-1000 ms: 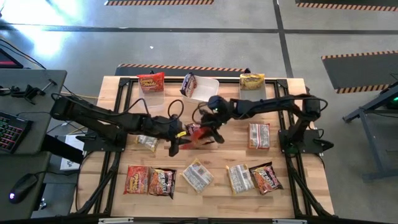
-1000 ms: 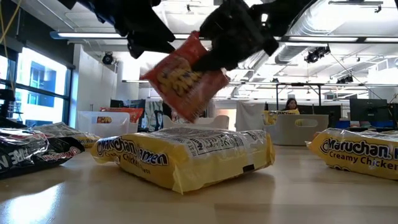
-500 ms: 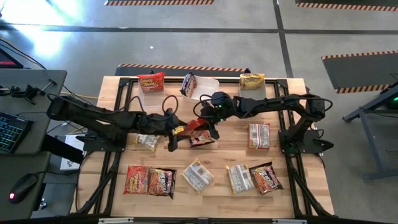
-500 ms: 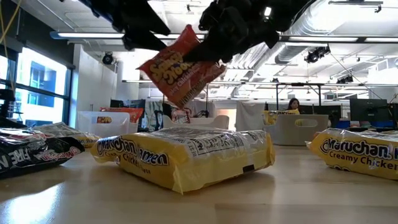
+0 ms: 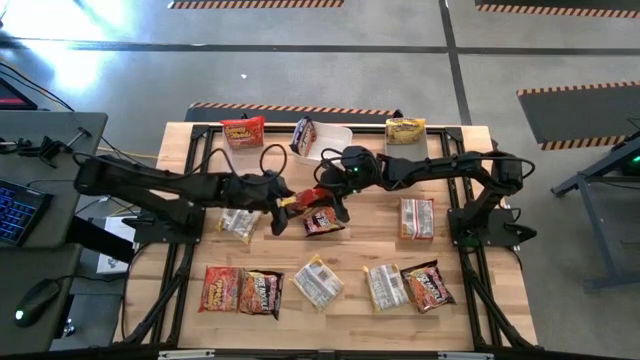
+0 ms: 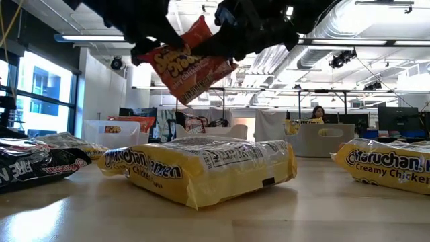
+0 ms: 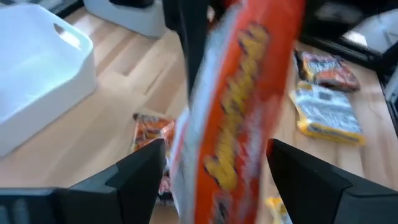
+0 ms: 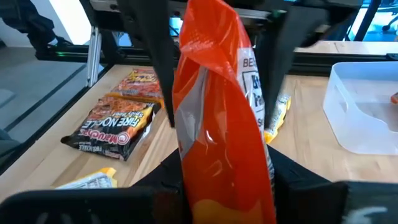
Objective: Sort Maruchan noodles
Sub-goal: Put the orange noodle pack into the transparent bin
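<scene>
A red-orange Maruchan noodle packet (image 5: 302,198) hangs in the air over the table's middle, between my two grippers. My right gripper (image 5: 324,198) is shut on it from the right. My left gripper (image 5: 283,210) is open, one finger (image 7: 140,171) on each side of the packet's other end (image 7: 236,143). Another red packet (image 5: 323,223) lies flat on the table just below. More packets lie flat along the near edge, such as a yellow one (image 6: 201,168). My right gripper pinches one short end of the red-orange packet (image 8: 225,186) between its two fingers. The fingers come slanting down from the table's right. The packet juts out past the fingers toward my left gripper, turned on edge and tilted (image 6: 191,64), lifted well clear of the table.
Three clear tubs stand along the far edge, holding a red packet (image 5: 243,131), a dark one (image 5: 303,135) and a yellow one (image 5: 405,130). Loose packets lie at the left (image 5: 238,225), the right (image 5: 417,217) and along the near edge (image 5: 260,293) (image 5: 428,286).
My right gripper has risen with the red-orange packet, which has gone higher above the table and tipped closer to level. My left gripper has opened around the packet's other end and shifted a little toward the far edge.
</scene>
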Action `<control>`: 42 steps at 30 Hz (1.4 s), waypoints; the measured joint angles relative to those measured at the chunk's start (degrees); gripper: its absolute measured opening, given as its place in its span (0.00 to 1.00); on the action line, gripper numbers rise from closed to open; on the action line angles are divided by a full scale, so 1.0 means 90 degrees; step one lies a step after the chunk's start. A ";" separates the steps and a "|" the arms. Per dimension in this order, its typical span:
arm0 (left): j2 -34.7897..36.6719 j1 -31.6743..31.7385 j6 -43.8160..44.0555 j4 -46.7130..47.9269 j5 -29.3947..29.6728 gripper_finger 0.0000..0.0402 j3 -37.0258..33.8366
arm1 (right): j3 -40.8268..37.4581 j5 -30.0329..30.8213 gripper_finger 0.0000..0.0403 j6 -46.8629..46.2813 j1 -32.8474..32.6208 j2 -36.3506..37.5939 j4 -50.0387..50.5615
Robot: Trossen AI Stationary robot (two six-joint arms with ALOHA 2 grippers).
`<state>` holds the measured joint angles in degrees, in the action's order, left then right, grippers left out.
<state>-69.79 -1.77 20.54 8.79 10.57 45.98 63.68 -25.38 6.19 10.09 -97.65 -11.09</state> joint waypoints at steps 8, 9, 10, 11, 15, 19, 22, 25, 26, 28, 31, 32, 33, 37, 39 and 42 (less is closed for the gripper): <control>-0.0105 0.0284 -0.0455 -0.0248 -0.0590 0.62 0.0002 | 0.0000 0.0013 0.25 0.0001 0.0000 0.0000 -0.0040; -0.0105 0.0307 -0.0460 -0.0242 -0.0674 0.60 0.0002 | 0.0002 0.0013 0.25 0.0001 0.0000 0.0000 -0.0044; -0.0089 0.0336 -0.0462 -0.0240 -0.0747 0.56 0.0002 | 0.0000 0.0018 0.25 0.0003 0.0000 0.0000 -0.0044; -0.0071 0.0364 -0.0464 -0.0240 -0.0854 0.53 0.0002 | 0.0000 0.0053 0.26 0.0003 0.0000 0.0000 -0.0041; -0.0069 0.0464 -0.0556 -0.0211 -0.1109 0.35 0.0002 | 0.0001 0.0322 0.29 0.0011 -0.0010 -0.0002 -0.0039; -0.0069 0.0624 -0.0682 -0.0122 -0.1435 0.21 0.0008 | 0.0000 0.0328 0.34 0.0010 -0.0007 -0.0005 -0.0041; -0.0072 0.0760 -0.0859 0.0372 -0.1549 0.21 0.0173 | 0.0005 0.0491 0.38 0.0015 0.0000 -0.0007 -0.0068; -0.0076 0.0913 -0.1246 0.1252 -0.1444 0.21 0.0612 | 0.0012 0.1161 0.43 -0.0015 -0.0007 -0.0006 -0.0089; -0.0076 0.0963 -0.1416 0.1629 -0.1337 0.21 0.0811 | 0.0016 0.1369 0.44 -0.0001 0.0000 -0.0006 -0.0096; -0.0075 0.1083 -0.1811 0.2416 -0.1101 0.21 0.1201 | 0.0017 0.1586 0.46 0.0047 0.0062 0.0051 0.0040; -0.0074 0.1330 -0.2464 0.3746 -0.0479 0.21 0.1729 | 0.0017 0.1729 0.48 0.0200 0.0179 0.0252 0.0377; -0.0074 0.1431 -0.2687 0.4125 -0.0180 0.21 0.1864 | 0.0015 0.1776 0.47 0.0209 0.0217 0.0347 0.0478; -0.0074 0.1532 -0.2917 0.4438 0.0167 0.21 0.1973 | 0.0015 0.1800 0.47 0.0258 0.0267 0.0456 0.0636; -0.0071 0.2111 -0.3890 0.5225 0.1211 0.21 0.2132 | 0.0015 0.1958 0.42 0.0429 0.0451 0.0788 0.1325; -0.0079 0.2508 -0.4417 0.5319 0.1458 0.21 0.2133 | 0.0012 0.2247 0.37 0.0526 0.0513 0.0916 0.1660; -0.0176 0.3122 -0.5282 0.5264 0.1542 0.21 0.2137 | 0.0010 0.2530 0.28 0.0705 0.0594 0.1027 0.2007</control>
<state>-71.38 26.34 -27.00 56.17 24.45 65.21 63.77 -2.61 12.54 15.44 -88.40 6.97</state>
